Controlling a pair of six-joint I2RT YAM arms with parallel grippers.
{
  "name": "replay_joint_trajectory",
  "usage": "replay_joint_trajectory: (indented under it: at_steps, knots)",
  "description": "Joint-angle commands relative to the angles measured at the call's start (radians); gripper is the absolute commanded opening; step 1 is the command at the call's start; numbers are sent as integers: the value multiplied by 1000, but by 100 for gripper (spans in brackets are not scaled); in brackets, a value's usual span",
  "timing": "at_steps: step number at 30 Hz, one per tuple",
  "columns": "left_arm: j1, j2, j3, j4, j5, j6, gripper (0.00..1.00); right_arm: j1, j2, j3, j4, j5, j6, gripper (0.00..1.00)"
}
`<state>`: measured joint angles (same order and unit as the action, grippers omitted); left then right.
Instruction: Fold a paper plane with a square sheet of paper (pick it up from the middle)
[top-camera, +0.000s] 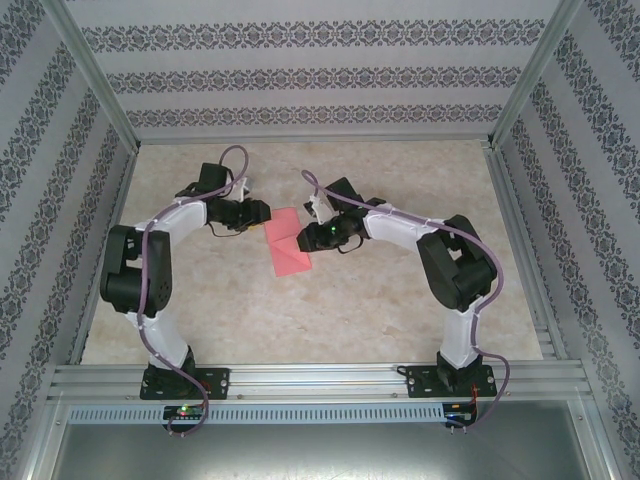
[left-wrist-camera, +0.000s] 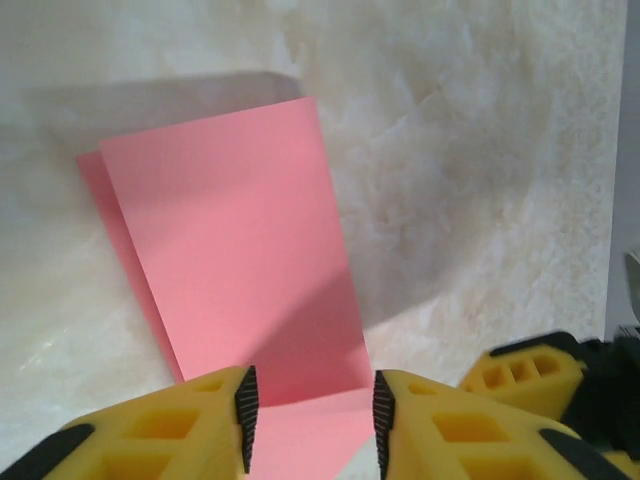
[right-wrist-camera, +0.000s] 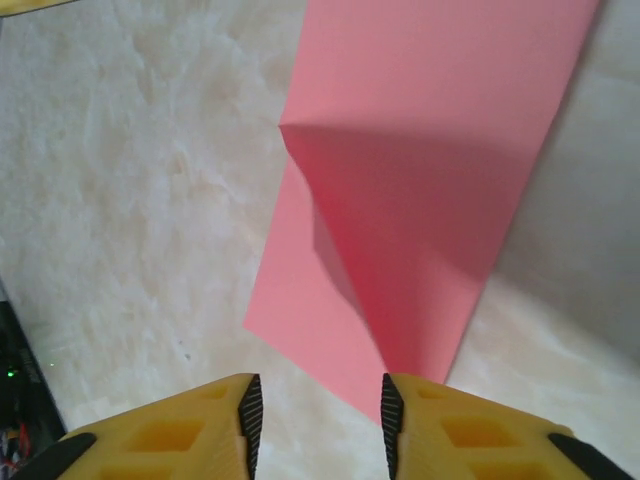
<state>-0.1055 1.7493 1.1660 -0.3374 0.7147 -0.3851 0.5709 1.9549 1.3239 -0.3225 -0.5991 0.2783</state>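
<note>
The square sheet of paper (top-camera: 288, 243) lies folded over on the table (top-camera: 350, 320), one flap sticking up a little. The left gripper (top-camera: 262, 212) is at the paper's left side, fingers apart, held above the table with no paper between them. The right gripper (top-camera: 306, 236) is at the paper's right side, fingers apart too.

The sheet of paper (top-camera: 288, 243) lies on the table (top-camera: 380, 310) near its middle, between the two arms. The left gripper (top-camera: 262, 212) sits just left of the sheet and slightly behind it, and the right gripper (top-camera: 312, 233) is at its right edge. In each wrist view the sheet stretches ahead of the parted fingers, with an upper fold lying over a lower layer.
</note>
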Motion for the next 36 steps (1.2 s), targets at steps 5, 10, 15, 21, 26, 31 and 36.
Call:
replay_joint_trajectory:
  at_steps: [5,10,15,21,26,31,36]
  knots:
    - [-10,-86,-105,33,-4,-54,56,-7,90,83,-14,-58,-130,44]
    - [-10,-107,-162,105,35,-95,60,-5,149,128,-14,-99,-150,43]
    - [-8,-129,-206,167,60,-132,64,-5,202,170,-9,-154,-147,31]
    - [-8,-153,-284,315,104,-220,69,-27,170,132,70,-251,-77,6]
    - [-7,-198,-343,442,124,-296,70,-35,115,109,106,-329,-22,0]
    - [-8,-266,-384,507,123,-371,75,-56,52,76,177,-381,51,0]
    - [-6,-309,-408,537,119,-427,75,-71,0,41,284,-430,147,0]
